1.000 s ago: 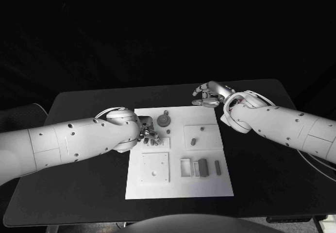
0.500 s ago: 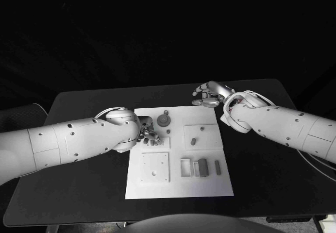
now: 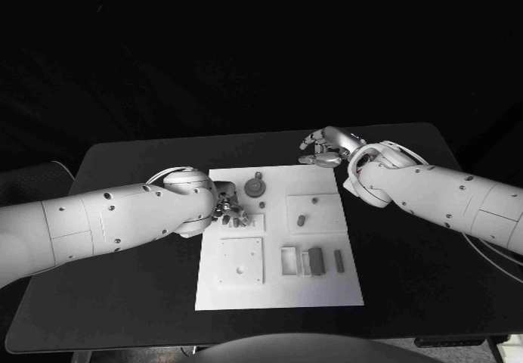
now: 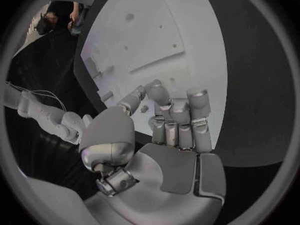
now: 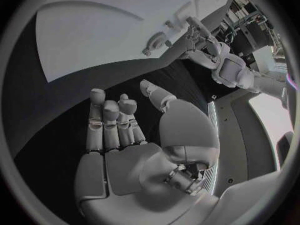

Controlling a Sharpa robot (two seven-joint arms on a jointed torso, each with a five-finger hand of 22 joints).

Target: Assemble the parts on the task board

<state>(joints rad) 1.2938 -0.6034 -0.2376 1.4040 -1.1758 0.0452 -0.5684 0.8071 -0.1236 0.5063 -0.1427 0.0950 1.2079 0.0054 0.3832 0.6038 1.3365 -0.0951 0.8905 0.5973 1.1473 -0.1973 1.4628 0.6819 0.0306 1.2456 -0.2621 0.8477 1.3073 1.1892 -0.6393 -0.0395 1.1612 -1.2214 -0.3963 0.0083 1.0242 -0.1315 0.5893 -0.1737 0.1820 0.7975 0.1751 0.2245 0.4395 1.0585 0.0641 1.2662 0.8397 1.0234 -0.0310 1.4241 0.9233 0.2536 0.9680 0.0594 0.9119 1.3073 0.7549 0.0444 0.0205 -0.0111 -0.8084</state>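
The white task board lies in the middle of the black table. My left hand hovers low over the board's left edge by a small raised square. Its fingers are curled in, and no part shows between thumb and fingertip. A round grey part stands just beyond that hand. A short grey peg lies on a raised square plate. Dark blocks sit beside a white bracket. My right hand hangs over the table at the board's far right corner, fingers extended, holding nothing.
A square plate with holes occupies the board's near left. Another small peg lies near the right edge. Bare black table surrounds the board on all sides. My two white forearms reach in from either side.
My left hand's fingers have stayed still at the board's left edge. The right hand and the parts on the board have not moved.
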